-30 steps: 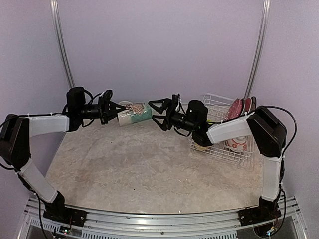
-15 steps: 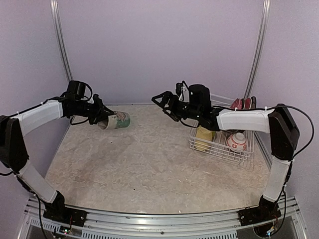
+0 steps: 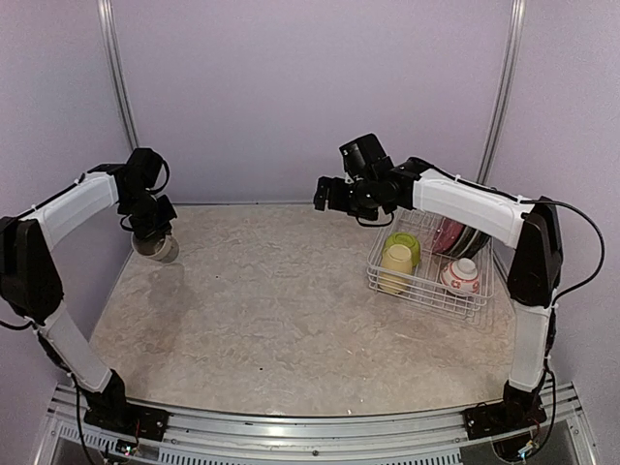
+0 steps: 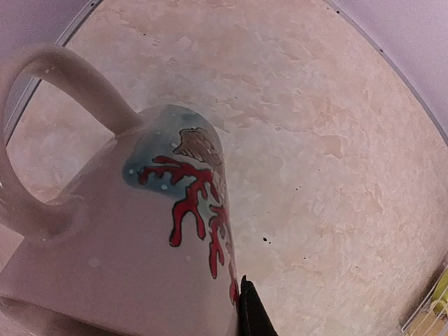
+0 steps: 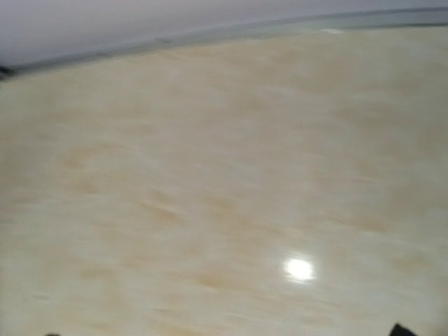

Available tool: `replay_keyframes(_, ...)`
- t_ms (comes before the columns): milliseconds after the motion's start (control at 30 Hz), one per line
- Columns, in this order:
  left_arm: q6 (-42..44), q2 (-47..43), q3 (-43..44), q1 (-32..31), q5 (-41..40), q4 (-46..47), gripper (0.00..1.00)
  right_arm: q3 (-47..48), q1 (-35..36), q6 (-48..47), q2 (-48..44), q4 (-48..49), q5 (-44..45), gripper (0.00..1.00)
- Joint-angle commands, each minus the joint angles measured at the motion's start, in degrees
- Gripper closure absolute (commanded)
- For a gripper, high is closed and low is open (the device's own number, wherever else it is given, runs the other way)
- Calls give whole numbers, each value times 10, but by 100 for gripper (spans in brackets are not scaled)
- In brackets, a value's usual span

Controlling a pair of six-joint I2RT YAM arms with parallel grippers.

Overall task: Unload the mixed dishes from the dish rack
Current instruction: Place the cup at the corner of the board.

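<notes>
**Mug going down at the far left, rack half unloaded**

My left claw (image 3: 153, 235) slants down over the far left corner of the table (image 3: 291, 320), clamped on the mug (image 3: 156, 249). From my left wrist the mug fills the view, handle off to one side and red coral pattern facing the lens. One dark fingertip (image 4: 249, 316) presses its wall, so I judge the grip firm. The mug does not touch the table yet. I hold it here, well apart from the rack (image 3: 426, 294), to leave the middle of the table free for the other dishes.

My right claw (image 3: 323, 194) hangs high in the air, just left of the rack. Its wrist view is blurred table, with only dark tips at the bottom corners. From that I judge the jaws spread wide, with nothing between them.

In the rack a yellow cup (image 3: 395, 263) lies at the near left with a green bowl (image 3: 409, 242) behind it. A small white-and-red bowl (image 3: 461, 276) sits to their right, and plates (image 3: 451, 232) stand upright in the slots at the back. My guess is the cup comes next, being nearest my free claw.
</notes>
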Motion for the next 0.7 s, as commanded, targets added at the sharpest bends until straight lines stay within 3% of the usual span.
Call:
replay_keyframes(0, 30, 23, 30, 42, -30, -17, 100, 29, 9, -44, 14, -138, 111, 0)
replay_keyframes(167, 73, 50, 52, 84, -2, -30, 100, -1, 13, -55, -20, -141, 190, 0)
replay_keyframes(300, 108, 90, 86, 100, -5, -64, 100, -50, 13, -65, -61, -97, 200, 0)
replay_keyframes(667, 142, 136, 109, 118, 15, -88, 100, -104, 14, -124, -108, -30, 95, 0)
